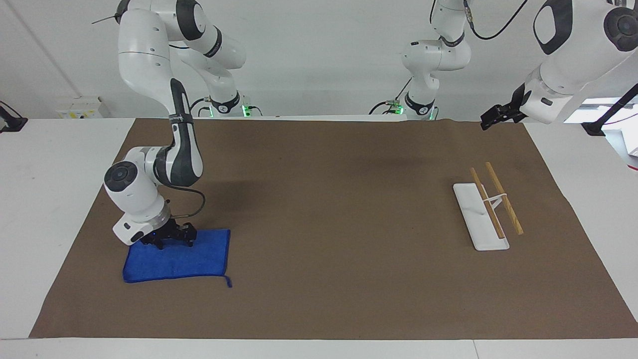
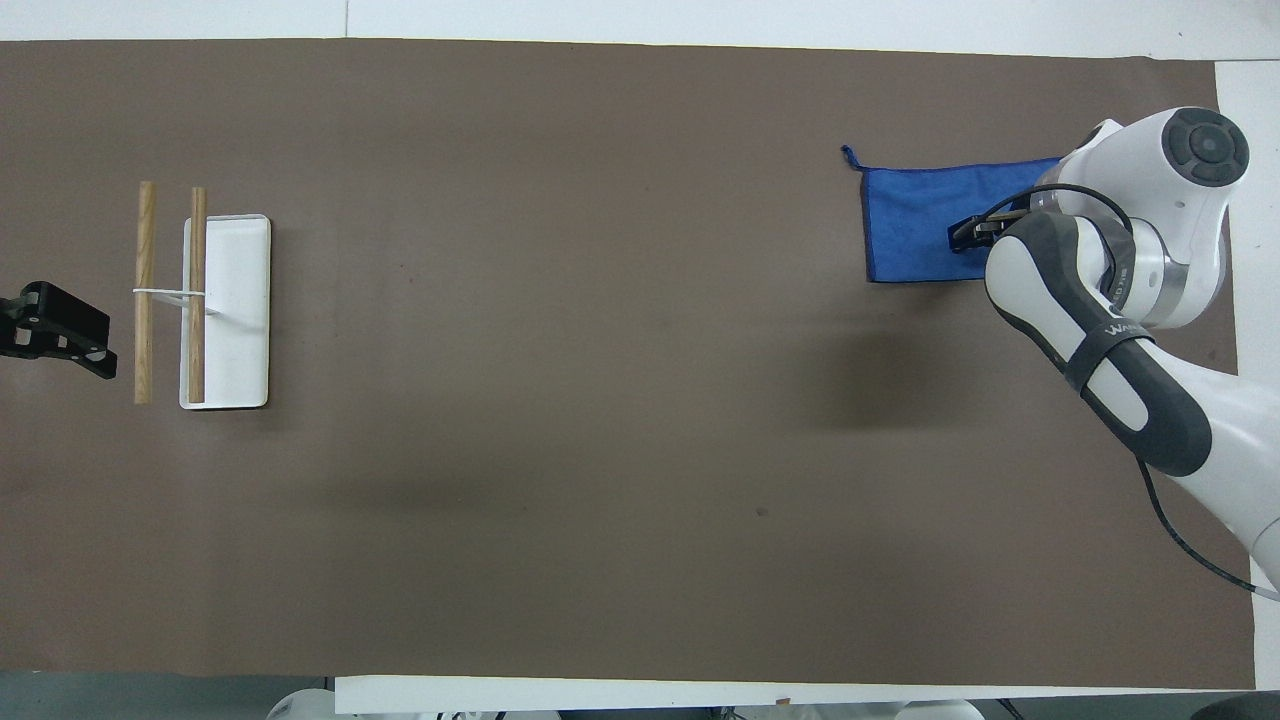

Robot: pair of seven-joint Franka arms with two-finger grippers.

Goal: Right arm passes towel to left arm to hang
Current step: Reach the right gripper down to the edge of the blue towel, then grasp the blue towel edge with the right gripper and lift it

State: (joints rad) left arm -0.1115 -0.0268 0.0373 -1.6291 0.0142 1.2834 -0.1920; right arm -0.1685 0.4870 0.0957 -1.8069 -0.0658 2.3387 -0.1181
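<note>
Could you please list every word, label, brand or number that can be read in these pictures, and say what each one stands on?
"WA...": white letters on the black strap around the right arm in the overhead view; only the first letters read, the rest turn out of sight.
The same strap in the facing view: lettering too small to read.
Towel, wooden rack, brown mat: no text visible.

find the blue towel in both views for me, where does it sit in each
Facing view: the blue towel lies low in the picture at the right arm's end of the brown mat, the right gripper down at its robot-side edge.
Overhead view: blue towel, upper part, same end.
Shared landmark: its loop tail.
</note>
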